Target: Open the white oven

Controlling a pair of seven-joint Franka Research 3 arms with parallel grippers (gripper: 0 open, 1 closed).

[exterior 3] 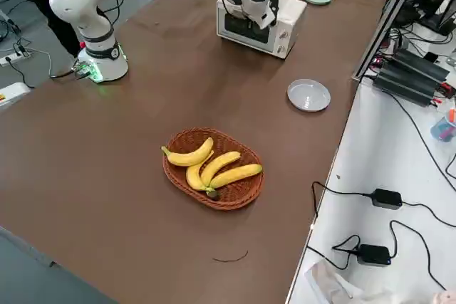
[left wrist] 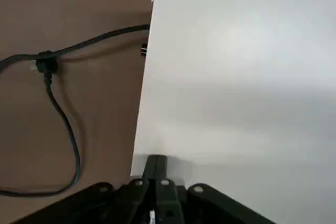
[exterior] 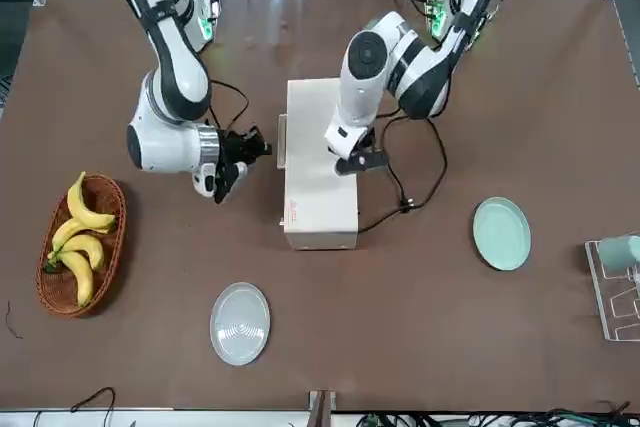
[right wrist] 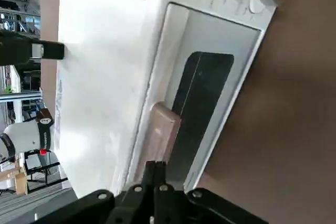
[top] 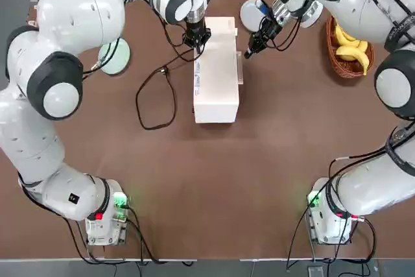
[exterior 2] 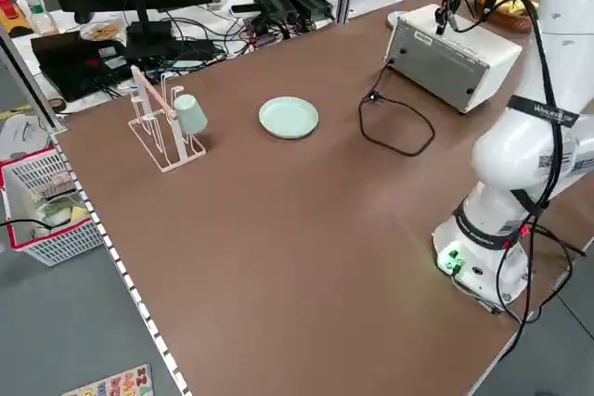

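White oven [top: 216, 82] is seen on counter [top: 162, 180], door shut. L gripper [left wrist: 156, 157] is held over its top, R gripper [right wrist: 155, 163] nr the door handle [right wrist: 159, 137]; both jaws are closed w/ nothing gripped.

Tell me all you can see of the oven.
The white oven is a boxy, metal-looking body, upright on the table, its door shut. The door has a dark window and a protruding handle; knobs sit beside it. The cord trails from the back. I can't confirm contact by the left or right gripper.
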